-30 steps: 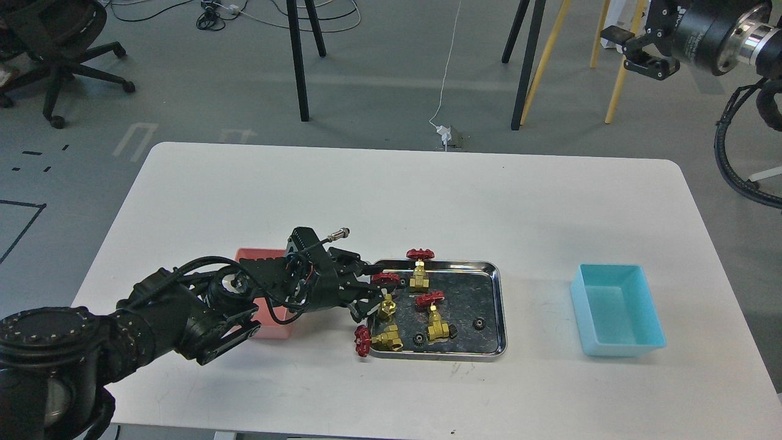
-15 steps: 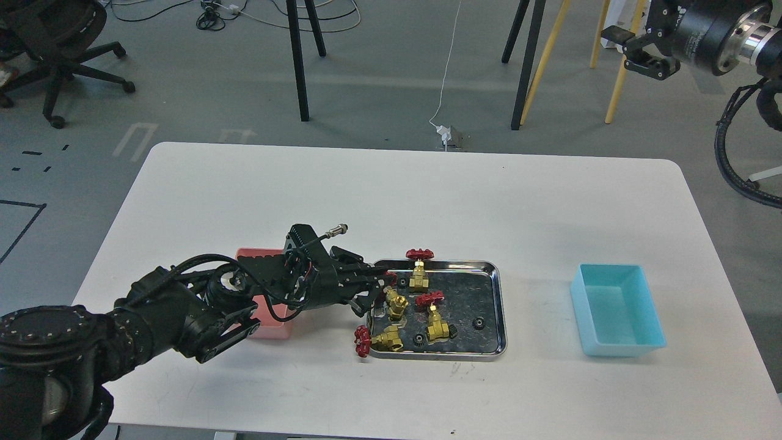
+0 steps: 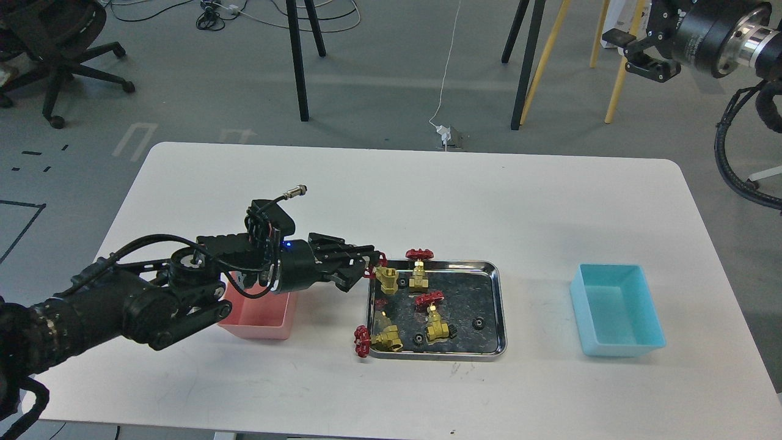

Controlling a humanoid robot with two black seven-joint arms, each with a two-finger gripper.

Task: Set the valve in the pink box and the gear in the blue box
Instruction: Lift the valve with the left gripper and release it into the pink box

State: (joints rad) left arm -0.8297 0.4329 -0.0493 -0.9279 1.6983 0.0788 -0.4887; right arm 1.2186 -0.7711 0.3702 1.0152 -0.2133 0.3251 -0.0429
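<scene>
Robotics lab: white table (image 3: pixel 427 195), floor cables (image 3: pixel 244 15), tripod legs (image 3: pixel 299 61), office chair (image 3: pixel 55 49).

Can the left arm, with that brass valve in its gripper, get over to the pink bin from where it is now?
Probably yes. The left gripper holds the brass valve with the red handwheel above the shiny steel tray; the salmon-pink plastic bin sits open right beside it, nothing between.

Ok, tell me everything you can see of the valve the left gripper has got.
The valve is brass-coloured metal with a red handwheel, the wheel partly hidden by the fingers. The left gripper is shut on its handwheel end, and the brass body hangs tilted, lifted above the steel tray's left edge. Only the gripper seems to touch it. The pink box lies to its left.
</scene>
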